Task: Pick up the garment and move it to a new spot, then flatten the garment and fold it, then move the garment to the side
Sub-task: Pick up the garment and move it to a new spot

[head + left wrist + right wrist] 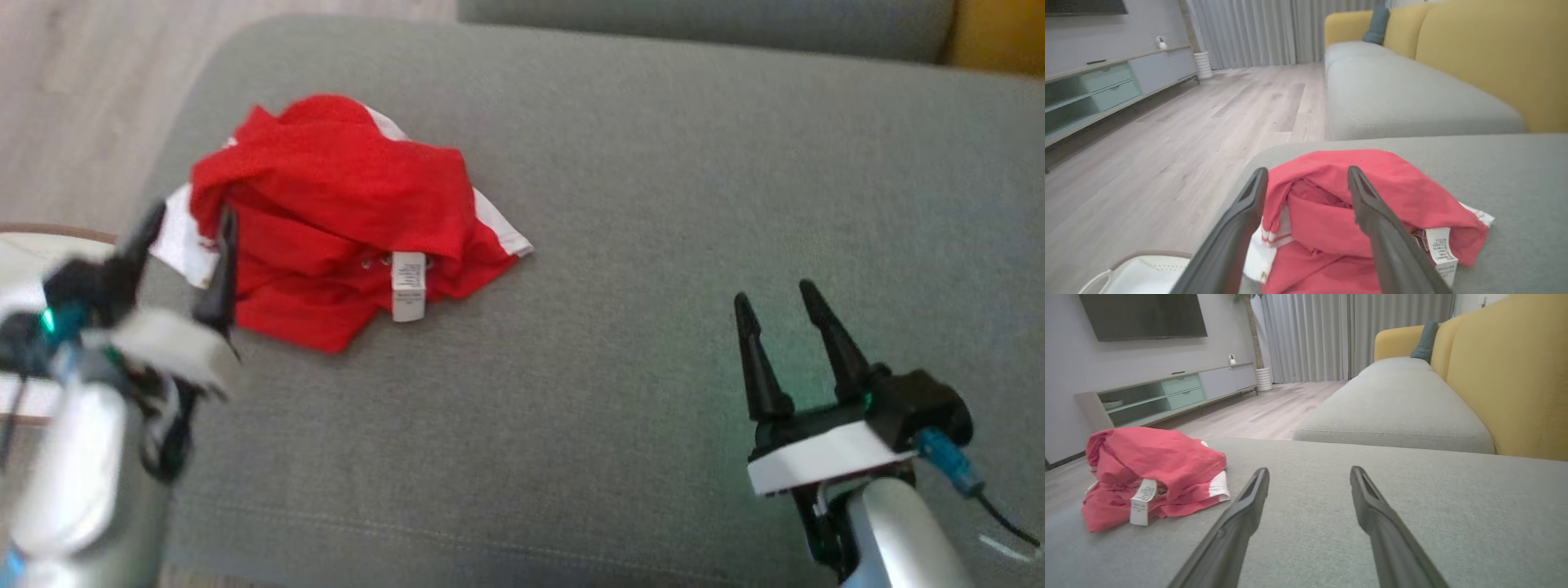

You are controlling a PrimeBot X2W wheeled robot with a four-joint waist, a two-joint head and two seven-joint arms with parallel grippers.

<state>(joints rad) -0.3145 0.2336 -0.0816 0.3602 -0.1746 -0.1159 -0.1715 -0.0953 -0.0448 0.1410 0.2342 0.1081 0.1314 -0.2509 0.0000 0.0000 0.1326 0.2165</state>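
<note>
We start with the garment (326,204), a red piece with white trim. It lies crumpled in a heap on the grey sofa cushion (653,180), close to the cushion's left edge as the head view has it. It is bunched and folded over itself, with its white care label (408,286) turned out on the near side. From that we judge that nothing has been flattened yet and that the first step, the pick-up, is the one in hand.

Our left pincer (192,216) is at the heap's left edge, its two fingers apart and empty. In the left wrist view those fingers frame the upper fold of red cloth, which suggests it is lined up to bite there. We cannot tell whether a fingertip already touches the fabric, because the head view is blurred at that spot.

Our right pincer (775,294) sits well apart from the garment, over bare cushion to the right, fingers likewise spread and holding nothing. We read that as standing clear, with the wide bare stretch of cushion between them the likely new spot.

The heap lies near the cushion's rounded edge, with wooden floor (73,73) beyond. A loose pinch on a single layer could lift only part of the cloth or drag it off the side.
</note>
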